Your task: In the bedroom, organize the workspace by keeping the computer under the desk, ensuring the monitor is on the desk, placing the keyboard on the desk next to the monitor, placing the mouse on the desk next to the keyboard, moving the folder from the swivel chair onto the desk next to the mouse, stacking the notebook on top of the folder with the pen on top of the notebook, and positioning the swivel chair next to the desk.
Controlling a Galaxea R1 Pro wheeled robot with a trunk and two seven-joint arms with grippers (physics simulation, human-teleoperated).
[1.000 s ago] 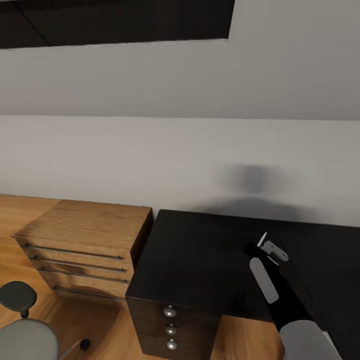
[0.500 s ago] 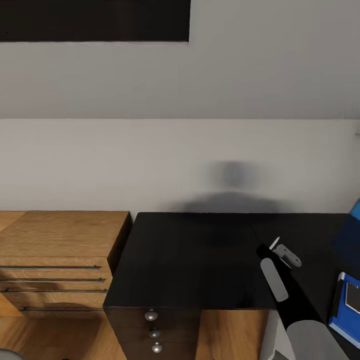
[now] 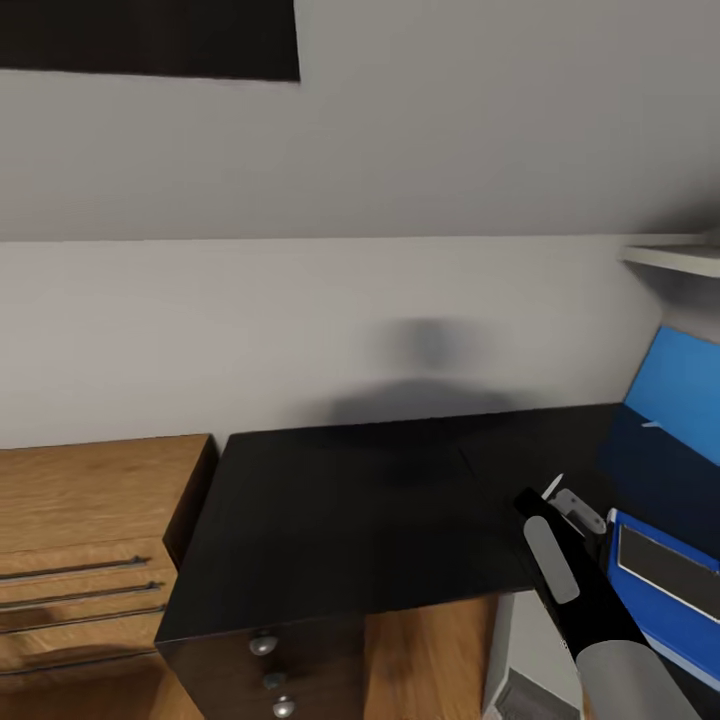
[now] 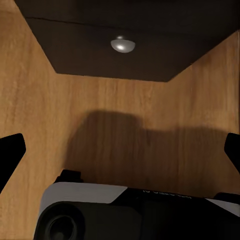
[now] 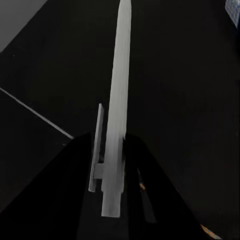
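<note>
Desk [image 3: 360, 500]: black top against the pale wall; its drawer unit [image 3: 270, 665] with round silver knobs sits at the near left corner.
Right gripper [image 3: 560, 497]: over the desk's right part, fingers together on the pen [image 5: 119, 105], a thin white stick lying lengthwise between them and jutting past the tips in the right wrist view.
Folder [image 3: 640, 590]: bright blue, flat on the desk at the right edge of the head view, just beside the right gripper.
Notebook [image 3: 665, 568]: dark grey rectangle lying on the folder.
Blue panel [image 3: 680, 385]: tilted, behind the folder, under a white shelf [image 3: 675, 258].
Left gripper [image 4: 120, 155]: fingers wide apart at the edges of the left wrist view, nothing between them, over wood floor [image 4: 50, 125], facing the drawer unit's lowest knob [image 4: 122, 45].
Wood chest [image 3: 85, 530]: light wood with bar handles, just left of the desk.
</note>
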